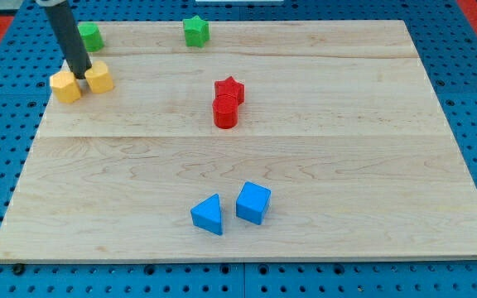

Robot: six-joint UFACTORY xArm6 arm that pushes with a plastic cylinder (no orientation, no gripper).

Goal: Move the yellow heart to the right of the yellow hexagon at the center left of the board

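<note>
Resting on the desk [321, 99] near its upper left corner, our tip [81, 73] is sitting in the narrow gap between two yellow blocks. We are carrying no jawed tool at all, only the dark rod [66, 33], so nothing is being clasped or let go; the rod is merely leaning down from the view's top left and standing between the pair. On the view's left of our tip the yellow hexagon [65, 86] is lying close to the desk's left edge. On the view's right of our tip the yellow heart [99, 78] is sitting just beside the hexagon and a little higher in the view. Whether the tip is touching either block we cannot tell.

Behind the rod, toward the view's top, a green block [90, 36] is showing partly; it is a cylinder. Farther right along the top edge a green star [195, 31] is standing alone. Near the desk's middle a red star [229, 88] is touching a red cylinder [225, 112] just below it. Toward the view's bottom a blue triangle [209, 214] and a blue cube [253, 203] are lying just beside each other, well apart from our tip.
</note>
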